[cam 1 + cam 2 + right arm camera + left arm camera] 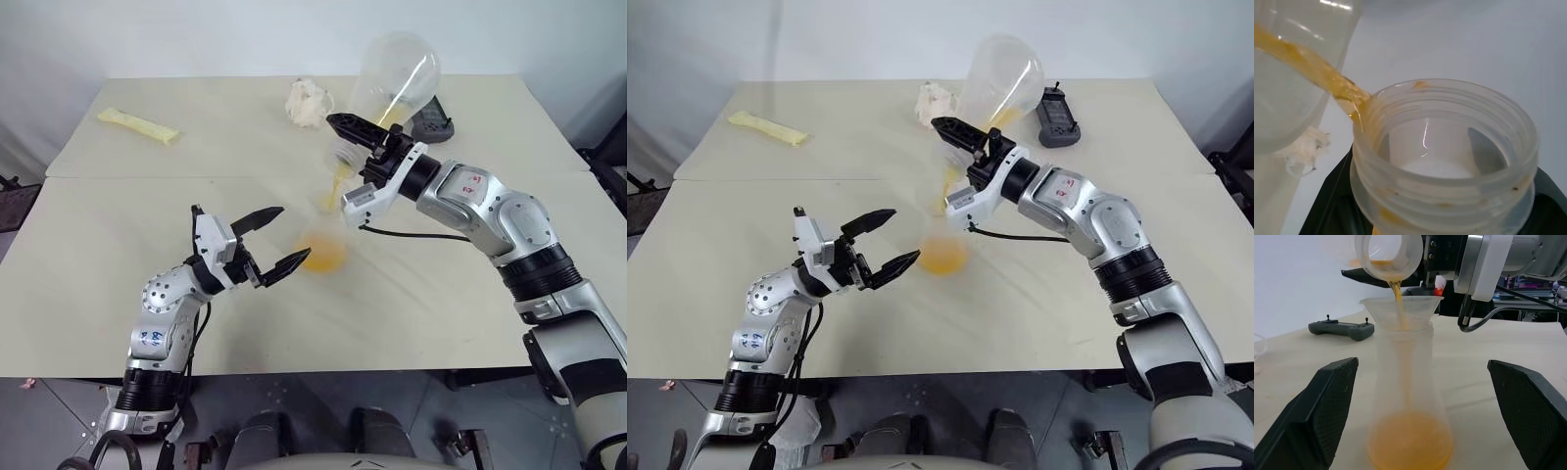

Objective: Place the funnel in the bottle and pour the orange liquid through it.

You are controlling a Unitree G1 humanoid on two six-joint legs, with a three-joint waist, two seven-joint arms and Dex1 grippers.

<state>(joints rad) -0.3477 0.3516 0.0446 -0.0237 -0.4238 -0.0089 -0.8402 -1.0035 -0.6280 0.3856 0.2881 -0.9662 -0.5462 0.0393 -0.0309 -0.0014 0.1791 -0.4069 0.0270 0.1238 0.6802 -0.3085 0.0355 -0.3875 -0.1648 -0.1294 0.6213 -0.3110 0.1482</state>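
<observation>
The bottle (1408, 396) stands upright on the table with the clear funnel (1400, 308) seated in its neck. Orange liquid (1410, 440) pools in its base. My right gripper (345, 147) is shut on the threaded neck (1444, 147) of a second clear flask (397, 73). That flask is tipped mouth-down above the funnel, and a thin orange stream (1397, 289) runs from its lip into the funnel. My left gripper (292, 233) is open just left of the bottle. Its fingers (1317, 411) stand wide on either side of the bottle without touching it.
At the back of the table lie a black remote controller (431, 117), a crumpled white cloth (309, 101) and, far left, a pale yellow strip (139, 125). A seam crosses the table (118, 177) behind my left arm.
</observation>
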